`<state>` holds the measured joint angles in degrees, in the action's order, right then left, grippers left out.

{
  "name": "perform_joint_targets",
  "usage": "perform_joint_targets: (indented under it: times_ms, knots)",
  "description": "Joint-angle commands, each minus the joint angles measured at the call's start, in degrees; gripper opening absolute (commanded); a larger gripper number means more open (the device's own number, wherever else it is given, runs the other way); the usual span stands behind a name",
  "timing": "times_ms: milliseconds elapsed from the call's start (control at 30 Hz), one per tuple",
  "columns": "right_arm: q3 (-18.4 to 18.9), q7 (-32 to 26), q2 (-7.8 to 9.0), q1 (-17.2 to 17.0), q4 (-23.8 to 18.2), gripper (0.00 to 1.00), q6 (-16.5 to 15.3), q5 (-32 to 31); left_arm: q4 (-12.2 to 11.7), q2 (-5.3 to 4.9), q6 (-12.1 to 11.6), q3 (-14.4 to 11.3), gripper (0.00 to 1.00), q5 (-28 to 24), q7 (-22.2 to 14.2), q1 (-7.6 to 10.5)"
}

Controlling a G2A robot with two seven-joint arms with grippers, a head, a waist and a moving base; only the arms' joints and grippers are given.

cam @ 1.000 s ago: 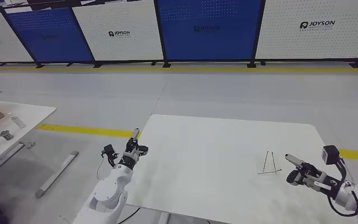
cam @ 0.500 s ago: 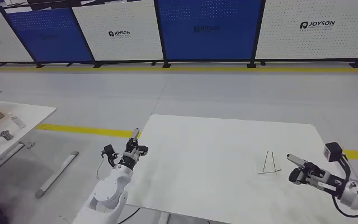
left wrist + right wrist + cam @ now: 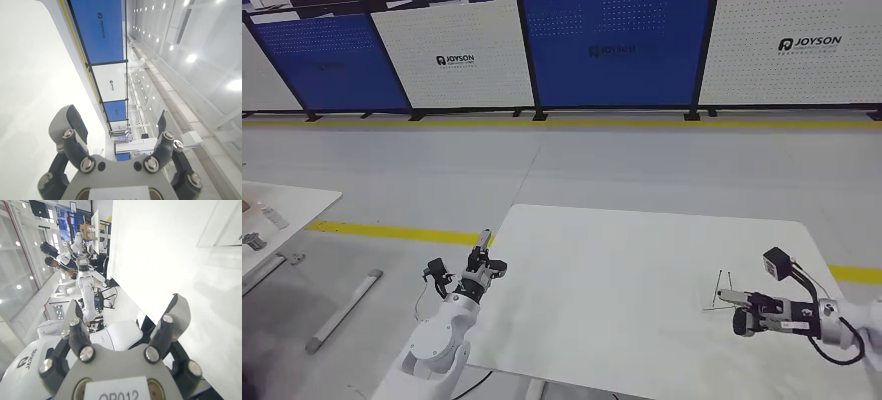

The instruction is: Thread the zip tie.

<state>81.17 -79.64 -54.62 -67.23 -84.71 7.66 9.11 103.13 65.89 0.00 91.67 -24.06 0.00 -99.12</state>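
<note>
Looking down from the top view: the zip ties point(image 3: 717, 288) lie on the white bench point(image 3: 642, 260) toward its right side, thin dark strips, two roughly side by side and one lying crosswise at their near ends. The right fingers point(image 3: 730, 296) appear just beside that crosswise strip, and one finger overlaps the ties' near ends (well above them, not touching). In the right wrist view the right fingers point(image 3: 177, 311) are spread wide with nothing between them, and the white bench is behind them.

The left fingers point(image 3: 480, 245) are at the bench's left edge near the back corner, well apart from the ties, pointing away from me. In the left wrist view the left fingers point(image 3: 75, 121) are also spread wide and hold nothing, with the bench off to one side of them.

Around the rig: a yellow line point(image 3: 392, 233) runs across the grey floor and passes behind the bench. Blue and white panels point(image 3: 612, 50) stand along the back. A second table point(image 3: 287, 205) pokes in at the left edge with small items on it that I can't make out. A grey bar point(image 3: 342, 310) lies on the floor between that table and the left arm.
</note>
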Motion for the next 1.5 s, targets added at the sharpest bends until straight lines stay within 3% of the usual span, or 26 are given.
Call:
perform_joint_targets:
  times_ms: [0, 267, 333, 367, 433, 633, 733, 800, 1267, 1467]
  knots:
    - [0.4, 0.0, -0.03, -0.2, -0.3, 1.00, 0.0, -0.1, 0.0, 0.00, 0.0, 0.0, 1.00, 0.0, 0.0, 0.00]
    - [0.4, 0.0, -0.03, -0.2, -0.3, 1.00, 0.0, -0.1, 0.0, 0.00, 0.0, 0.0, 1.00, 0.0, 0.0, 0.00]
    - [0.6, 0.0, -0.02, -0.3, 0.4, 1.00, -1.4, 4.1, 0.0, 0.00, 0.0, 0.0, 1.00, 0.0, 0.0, 0.00]
    - [0.9, 0.0, 0.58, -0.3, 2.4, 1.00, -3.6, 6.6, 0.0, 0.00, 0.0, 0.0, 1.00, 0.0, 0.0, 0.00]
    - [0.6, 0.0, 1.65, 0.1, 3.4, 1.00, -4.7, 7.7, 0.0, 0.00, 0.0, 0.0, 1.00, 0.0, 0.0, 0.00]
    - [-0.5, 0.0, 4.76, 2.6, 8.5, 1.00, -5.2, 11.0, 0.0, 0.00, 0.0, 0.0, 1.00, 0.0, 0.0, 0.00]
    - [-1.8, 0.0, 5.73, 4.9, 12.3, 1.00, -4.3, 9.2, 0.0, 0.00, 0.0, 0.0, 1.00, 0.0, 0.0, 0.00]
    - [-2.1, 2.4, 5.80, 6.4, 14.9, 1.00, -2.0, 7.5, 0.0, 0.00, 0.0, 0.0, 1.00, 0.0, 0.0, 0.00]
    - [-2.4, 3.1, 5.71, 6.6, 15.0, 1.00, -1.6, 7.5, 0.0, 0.00, 0.0, 0.0, 1.00, 0.0, 0.0, 0.00]
    - [-2.7, 0.4, 6.38, 9.7, 15.8, 1.00, -3.9, 1.3, 0.0, 0.00, 0.0, 0.0, 1.00, 0.0, 0.0, 0.00]
